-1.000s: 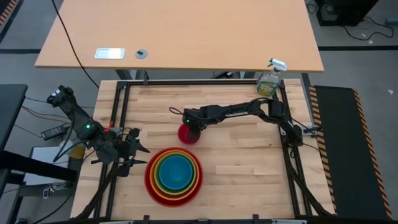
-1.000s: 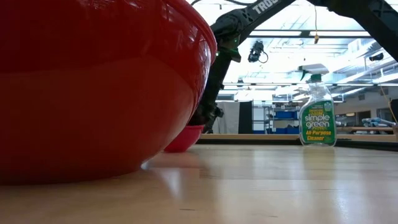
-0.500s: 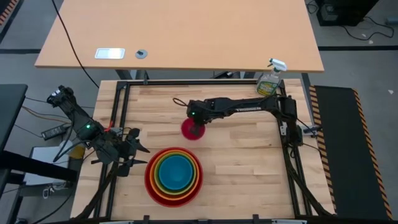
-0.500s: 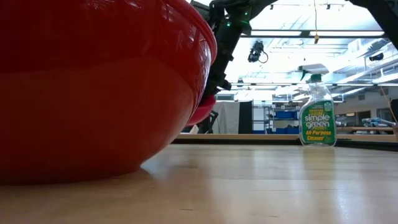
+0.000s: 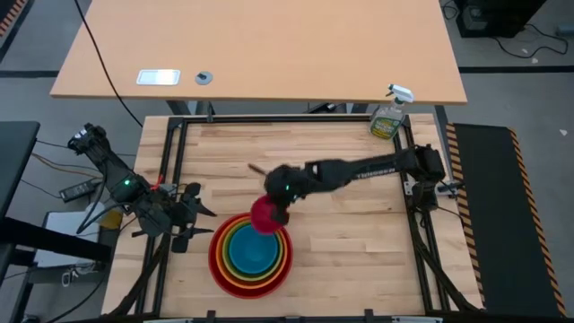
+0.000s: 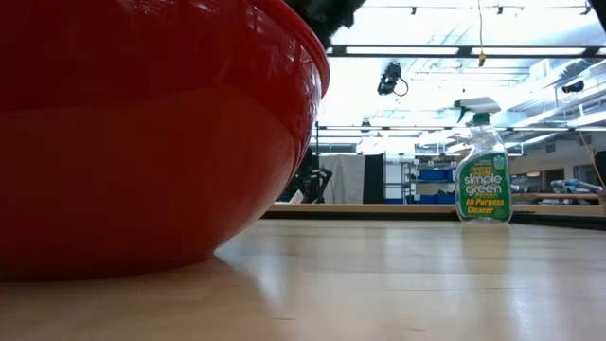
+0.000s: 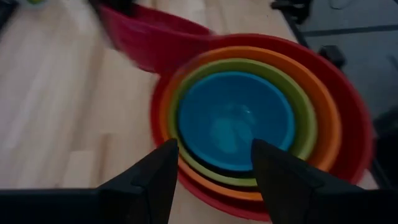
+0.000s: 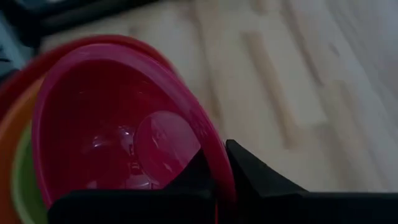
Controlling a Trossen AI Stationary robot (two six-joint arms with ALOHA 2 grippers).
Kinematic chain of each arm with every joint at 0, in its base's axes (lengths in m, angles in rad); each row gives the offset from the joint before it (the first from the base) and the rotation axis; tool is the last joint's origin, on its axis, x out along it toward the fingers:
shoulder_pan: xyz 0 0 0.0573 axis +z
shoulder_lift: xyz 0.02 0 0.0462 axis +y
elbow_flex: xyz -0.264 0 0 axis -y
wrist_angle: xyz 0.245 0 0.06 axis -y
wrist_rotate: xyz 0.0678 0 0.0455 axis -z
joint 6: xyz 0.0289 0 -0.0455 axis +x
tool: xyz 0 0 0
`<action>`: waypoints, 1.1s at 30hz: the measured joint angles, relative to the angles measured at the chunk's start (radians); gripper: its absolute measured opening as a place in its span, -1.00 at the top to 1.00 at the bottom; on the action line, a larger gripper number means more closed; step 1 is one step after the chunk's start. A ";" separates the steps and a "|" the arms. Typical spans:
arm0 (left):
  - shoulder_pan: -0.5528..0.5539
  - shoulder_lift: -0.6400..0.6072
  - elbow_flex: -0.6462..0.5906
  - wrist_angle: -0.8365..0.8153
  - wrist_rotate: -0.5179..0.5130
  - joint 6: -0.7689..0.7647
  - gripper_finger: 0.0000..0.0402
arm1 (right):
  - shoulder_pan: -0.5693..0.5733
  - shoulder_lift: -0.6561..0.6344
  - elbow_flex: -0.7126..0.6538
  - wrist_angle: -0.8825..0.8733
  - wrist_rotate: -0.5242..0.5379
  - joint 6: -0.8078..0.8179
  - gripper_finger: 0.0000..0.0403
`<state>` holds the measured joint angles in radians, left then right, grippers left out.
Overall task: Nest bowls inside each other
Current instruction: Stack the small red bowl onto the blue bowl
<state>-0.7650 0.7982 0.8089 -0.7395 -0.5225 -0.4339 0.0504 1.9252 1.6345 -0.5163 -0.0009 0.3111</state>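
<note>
Four bowls sit nested near the table's front edge: red [image 5: 218, 266] outermost, then orange, lime green and blue [image 5: 252, 250]. The red one [image 6: 142, 133] fills the low view's left side. The small magenta-pink bowl [image 5: 265, 215] hangs over the stack's far rim, with my right gripper [image 5: 279, 213] shut on it. My left gripper [image 5: 184, 224] waits open at the table's left edge, its fingers pointing at the stack [image 7: 235, 121]. My right gripper pinches the pink bowl's rim [image 8: 219, 163] on the side toward the table's right, one finger [image 8: 189, 180] inside the bowl and one [image 8: 252, 171] outside. The fingers slant down from the right. The bowl is lifted clear and tilted, above the stack's far edge.
A green spray bottle [image 5: 387, 117] stands at the table's far right corner, also seen in the low view [image 6: 483, 175]. A black frame [image 5: 170, 161] runs round the table. Bare wood lies right of the stack [image 5: 359, 242].
My right gripper has lifted the pink bowl off the table at mid-table and carried it up and toward the near edge, over the stack's far rim. The bowl has tipped as it rose. The nested bowls have stayed in place.
</note>
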 joint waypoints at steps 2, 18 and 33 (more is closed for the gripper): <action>0.000 0.000 0.000 0.001 -0.041 0.002 -0.03 | 0.041 0.019 0.001 0.043 0.004 -0.002 0.86; -0.016 -0.017 0.000 -0.042 -0.107 0.063 -0.09 | 0.143 0.320 0.323 -0.060 0.008 -0.182 0.79; -0.175 -0.022 0.000 -0.037 -0.367 0.061 -0.09 | 0.129 0.248 0.334 -0.143 0.069 -0.156 0.06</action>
<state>-0.9397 0.7765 0.8089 -0.7763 -0.8897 -0.3733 0.1797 2.1734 1.9684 -0.6590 0.0680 0.1550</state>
